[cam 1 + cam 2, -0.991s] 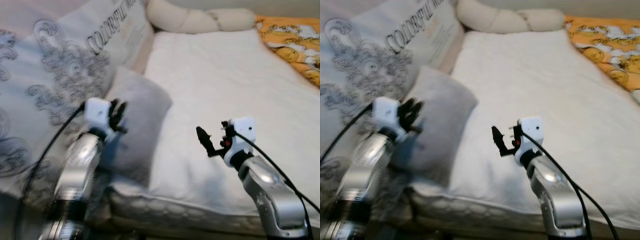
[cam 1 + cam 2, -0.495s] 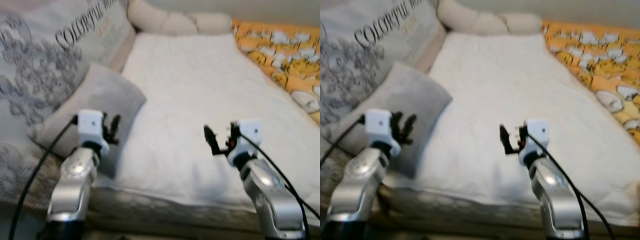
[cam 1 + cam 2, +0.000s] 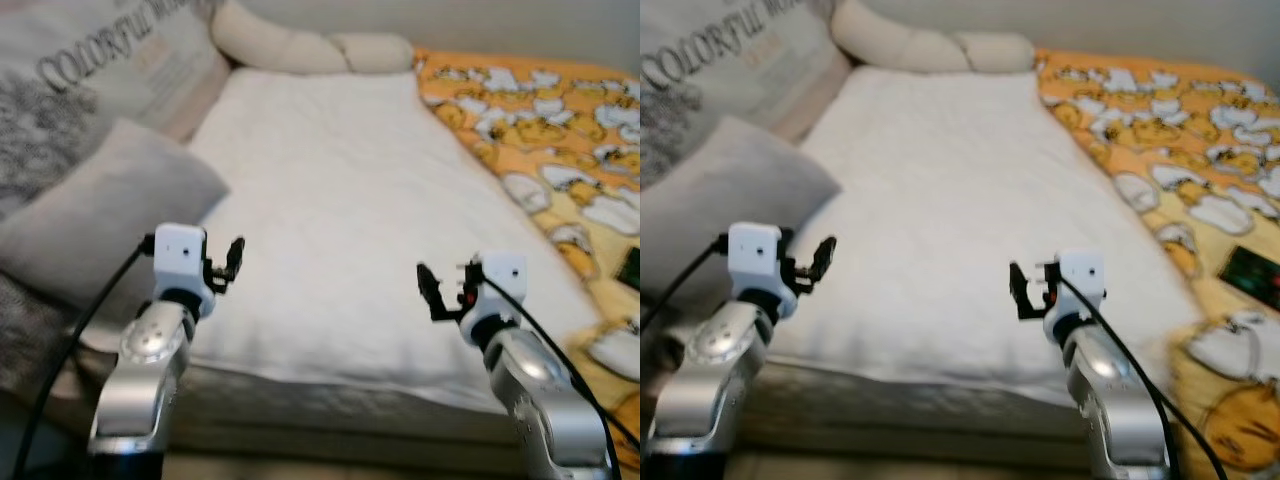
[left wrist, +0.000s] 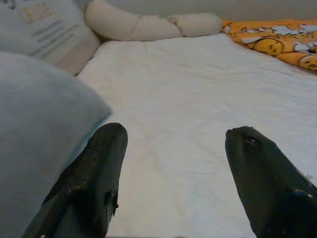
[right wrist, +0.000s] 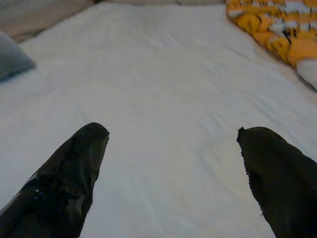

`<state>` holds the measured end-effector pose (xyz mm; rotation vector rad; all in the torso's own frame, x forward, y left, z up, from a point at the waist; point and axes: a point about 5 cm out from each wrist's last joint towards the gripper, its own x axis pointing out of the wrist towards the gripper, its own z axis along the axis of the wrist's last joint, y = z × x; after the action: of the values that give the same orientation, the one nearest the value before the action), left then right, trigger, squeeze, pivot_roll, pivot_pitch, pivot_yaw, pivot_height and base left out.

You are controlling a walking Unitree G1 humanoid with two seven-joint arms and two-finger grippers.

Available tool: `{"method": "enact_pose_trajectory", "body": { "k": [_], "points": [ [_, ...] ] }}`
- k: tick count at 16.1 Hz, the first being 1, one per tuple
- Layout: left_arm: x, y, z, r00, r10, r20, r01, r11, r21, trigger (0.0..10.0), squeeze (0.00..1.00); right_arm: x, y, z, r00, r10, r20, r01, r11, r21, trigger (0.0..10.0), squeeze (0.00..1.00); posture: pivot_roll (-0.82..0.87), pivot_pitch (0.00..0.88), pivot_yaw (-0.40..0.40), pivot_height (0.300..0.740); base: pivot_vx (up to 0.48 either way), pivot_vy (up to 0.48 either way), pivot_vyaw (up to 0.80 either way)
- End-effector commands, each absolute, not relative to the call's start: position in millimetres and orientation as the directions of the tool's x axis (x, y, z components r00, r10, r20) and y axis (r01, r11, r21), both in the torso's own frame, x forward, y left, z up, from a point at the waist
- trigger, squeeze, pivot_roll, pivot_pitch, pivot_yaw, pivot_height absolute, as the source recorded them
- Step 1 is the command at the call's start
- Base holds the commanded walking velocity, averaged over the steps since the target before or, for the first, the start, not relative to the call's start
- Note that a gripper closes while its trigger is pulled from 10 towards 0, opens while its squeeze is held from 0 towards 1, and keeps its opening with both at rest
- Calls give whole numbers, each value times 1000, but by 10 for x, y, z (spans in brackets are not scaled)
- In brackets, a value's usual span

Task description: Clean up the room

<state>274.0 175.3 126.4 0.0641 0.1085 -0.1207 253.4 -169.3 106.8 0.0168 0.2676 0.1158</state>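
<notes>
Bedding is the job: grey pillow (image 3: 95, 215) lies at the left edge of the white mattress (image 3: 340, 210), orange patterned blanket (image 3: 560, 130) along its right edge. Both look soft, light, floppy; best pinched at a corner or hem. Left gripper (image 3: 232, 262) and right gripper (image 3: 428, 290) hover over the mattress's near edge, fingers apart, holding nothing. Braided bolster (image 3: 300, 48) sits at the mattress's far end, printed cushion (image 3: 90, 85) behind the pillow. Nothing blocks reach.

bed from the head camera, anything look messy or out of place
The orange patterned blanket lies pushed to the robot's right side of the white mattress, leaving it bare. A small dark object sits on the blanket; too blurred to identify. The grey pillow rests at the left edge. Both grippers, left and right, hover open.
</notes>
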Motion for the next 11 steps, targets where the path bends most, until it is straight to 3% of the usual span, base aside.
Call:
{"method": "enact_pose_trajectory", "body": {
  "k": [1,10,11],
  "points": [
    [2747,1675,1292,984,-139,-109,145,988,53,10000,1000,2509,-1757,1030,951,89,-297,-85,996,26,10000,1000,-38,0,35,740,0,-480,0],
    [2691,1656,1277,982,-146,-116,152,988,41,10000,1000,2456,-1759,1012,948,97,-302,-87,995,43,10000,1000,-29,0,20,740,0,-477,0],
    [2682,1655,1286,983,-147,-110,150,988,22,10000,1000,2454,-1745,1015,948,105,-300,-98,994,38,10000,1000,-29,0,18,740,0,0,0]
  ]
}}
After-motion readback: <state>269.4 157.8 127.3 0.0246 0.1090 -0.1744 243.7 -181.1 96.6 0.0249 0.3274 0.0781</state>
